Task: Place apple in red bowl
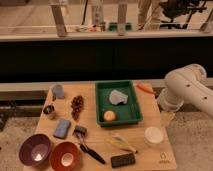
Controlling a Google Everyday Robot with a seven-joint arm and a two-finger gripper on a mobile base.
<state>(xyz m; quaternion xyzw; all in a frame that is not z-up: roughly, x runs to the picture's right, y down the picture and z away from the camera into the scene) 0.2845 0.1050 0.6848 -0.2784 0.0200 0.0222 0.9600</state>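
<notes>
Camera view shows the apple lying in the near-left corner of the green tray; the gripper hangs at the right edge of the table, its spread impossible to judge; the apple lies to its left, the red bowl farther left and nearer.

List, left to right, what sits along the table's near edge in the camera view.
Purple bowl, red bowl, black flat device, white cup; the tool hangs beyond them, by the right edge of the table.
</notes>
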